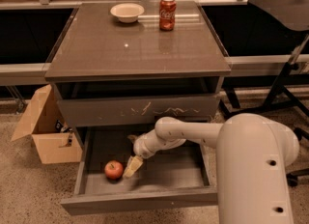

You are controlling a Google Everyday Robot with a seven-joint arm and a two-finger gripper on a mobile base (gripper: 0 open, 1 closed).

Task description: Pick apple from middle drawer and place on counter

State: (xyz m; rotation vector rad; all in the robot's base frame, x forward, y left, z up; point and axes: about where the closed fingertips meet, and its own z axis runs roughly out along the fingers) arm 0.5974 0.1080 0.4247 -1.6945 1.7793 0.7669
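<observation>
The small red apple (pixel 114 169) lies at the front left of the open middle drawer (pixel 140 202), the low pulled-out one with a plain front panel. My gripper (pixel 131 152) is inside this drawer, just right of the apple. It is open, with its pale lower fingertip (pixel 133 166) almost touching the apple's right side and the other finger up towards the drawer's back. My white arm reaches in from the right. The glossy grey-brown counter (pixel 135 49) tops the cabinet above.
A red soda can (pixel 167 13) and a white bowl (pixel 127 11) stand at the counter's back. The scratched drawer front (pixel 140 109) sits just above my arm. A cardboard box (pixel 46 133) stands on the floor at left, and a dark stand (pixel 285 78) at right.
</observation>
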